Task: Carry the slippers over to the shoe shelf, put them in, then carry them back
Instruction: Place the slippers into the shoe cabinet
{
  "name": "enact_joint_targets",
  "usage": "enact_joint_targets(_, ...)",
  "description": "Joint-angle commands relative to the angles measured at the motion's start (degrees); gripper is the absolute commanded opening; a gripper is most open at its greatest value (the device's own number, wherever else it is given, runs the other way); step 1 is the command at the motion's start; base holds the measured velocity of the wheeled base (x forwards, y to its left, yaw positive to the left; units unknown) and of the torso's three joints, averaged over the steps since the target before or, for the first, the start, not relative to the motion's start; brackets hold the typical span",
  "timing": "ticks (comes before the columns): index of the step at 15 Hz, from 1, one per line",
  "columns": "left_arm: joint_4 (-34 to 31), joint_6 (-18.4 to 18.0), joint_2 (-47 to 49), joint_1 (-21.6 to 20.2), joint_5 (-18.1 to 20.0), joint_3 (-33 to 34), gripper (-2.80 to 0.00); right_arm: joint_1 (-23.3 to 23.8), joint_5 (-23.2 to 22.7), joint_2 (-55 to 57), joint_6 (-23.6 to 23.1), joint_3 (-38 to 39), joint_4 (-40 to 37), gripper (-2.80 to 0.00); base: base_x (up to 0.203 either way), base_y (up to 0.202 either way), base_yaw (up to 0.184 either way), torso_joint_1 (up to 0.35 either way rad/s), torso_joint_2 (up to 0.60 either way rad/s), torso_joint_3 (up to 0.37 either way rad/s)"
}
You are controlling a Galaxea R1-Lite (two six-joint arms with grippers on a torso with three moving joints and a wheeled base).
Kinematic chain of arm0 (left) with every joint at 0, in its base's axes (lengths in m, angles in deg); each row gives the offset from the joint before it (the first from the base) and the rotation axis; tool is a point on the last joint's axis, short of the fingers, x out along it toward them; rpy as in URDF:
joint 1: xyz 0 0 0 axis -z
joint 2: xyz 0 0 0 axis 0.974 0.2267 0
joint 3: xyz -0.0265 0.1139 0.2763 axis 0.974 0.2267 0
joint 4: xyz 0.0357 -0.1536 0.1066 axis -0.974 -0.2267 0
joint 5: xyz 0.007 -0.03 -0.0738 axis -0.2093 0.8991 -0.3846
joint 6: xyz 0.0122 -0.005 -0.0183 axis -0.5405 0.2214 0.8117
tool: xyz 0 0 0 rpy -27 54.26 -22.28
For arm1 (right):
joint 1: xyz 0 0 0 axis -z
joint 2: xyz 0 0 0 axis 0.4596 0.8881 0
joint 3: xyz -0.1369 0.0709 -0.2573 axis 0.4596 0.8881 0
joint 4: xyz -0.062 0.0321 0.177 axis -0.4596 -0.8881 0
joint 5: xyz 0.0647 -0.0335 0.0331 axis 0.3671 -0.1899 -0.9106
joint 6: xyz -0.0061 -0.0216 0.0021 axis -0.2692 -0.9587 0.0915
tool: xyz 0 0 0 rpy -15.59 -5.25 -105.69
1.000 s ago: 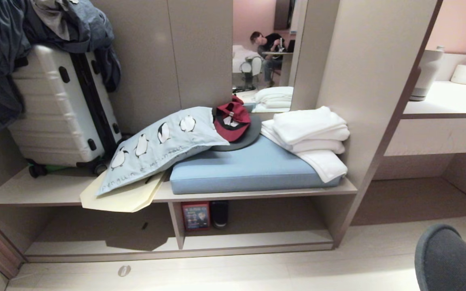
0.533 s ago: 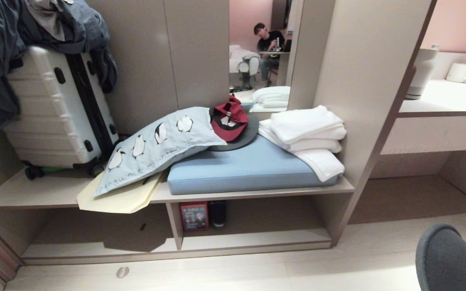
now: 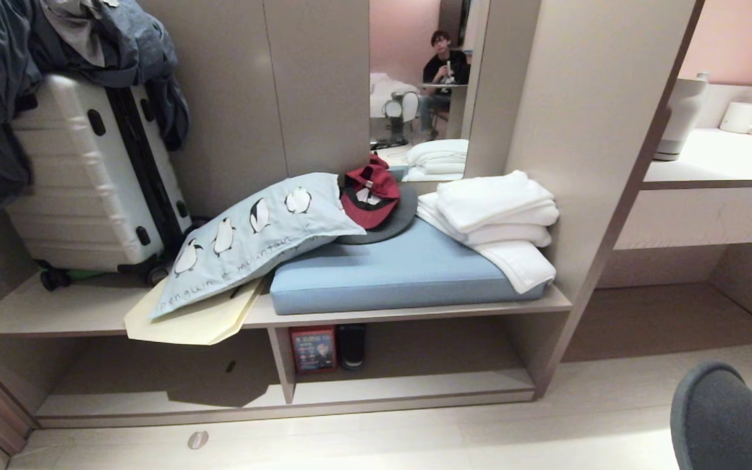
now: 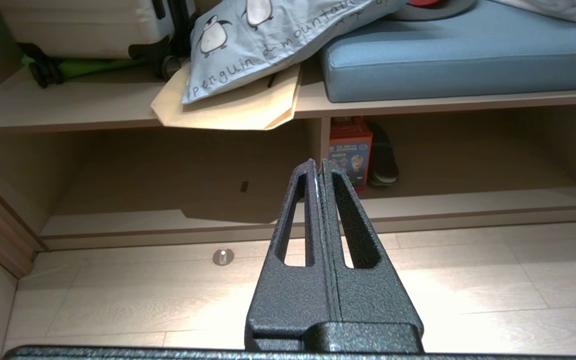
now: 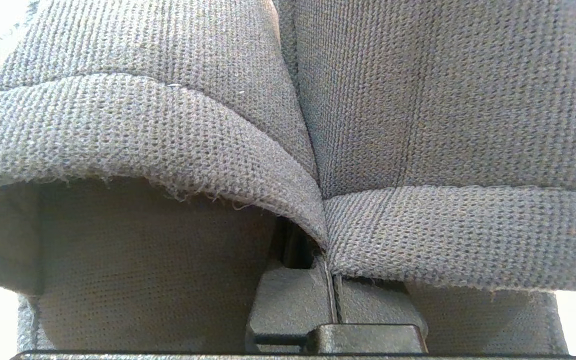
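The slippers [image 5: 398, 125], a dark knitted-fabric pair, fill the right wrist view side by side, heel openings toward the camera. My right gripper [image 5: 335, 300] is shut on their two touching inner walls, its fingertips hidden inside the fabric. In the head view one rounded toe of the slippers [image 3: 722, 418] shows at the bottom right, above the floor. The shoe shelf [image 3: 415, 386] is the low open compartment under the bench, with an upright divider [image 3: 282, 362]. My left gripper [image 4: 318, 162] is shut and empty, tilted steeply down above the floor and pointing at the shoe shelf [image 4: 468, 200].
A red box [image 3: 314, 349] and a dark shoe-like thing [image 3: 353, 344] stand inside the shelf beside the divider. The bench above carries a blue cushion [image 3: 402, 274], penguin pillow [image 3: 252, 235], white towels [image 3: 493, 215] and a suitcase [image 3: 89, 176]. A person shows in the mirror [image 3: 441, 65].
The whole view slid slightly left early on, so the camera moved, then held still. The person in the mirror has sat up. The slippers stay in my right gripper.
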Motion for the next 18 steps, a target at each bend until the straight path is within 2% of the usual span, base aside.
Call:
enact_joint_targets(1, 0.02, 0.05, 0.00, 0.00, -0.01, 0.00, -2.80, -0.03, 0.02, 0.05, 0.05, 0.09, 0.01, -2.80, 0.000, 0.000, 0.000, 0.000, 0.00, 0.000)
enact_joint_targets(11, 0.02, 0.05, 0.00, 0.00, -0.01, 0.00, -2.80, -0.03, 0.02, 0.05, 0.06, 0.09, 0.01, -2.80, 0.000, 0.000, 0.000, 0.000, 0.00, -0.007)
enact_joint_targets(18, 0.02, 0.05, 0.00, 0.00, -0.01, 0.00, -2.80, -0.03, 0.02, 0.05, -0.03, 0.09, 0.01, -2.80, 0.000, 0.000, 0.000, 0.002, 0.00, -0.182)
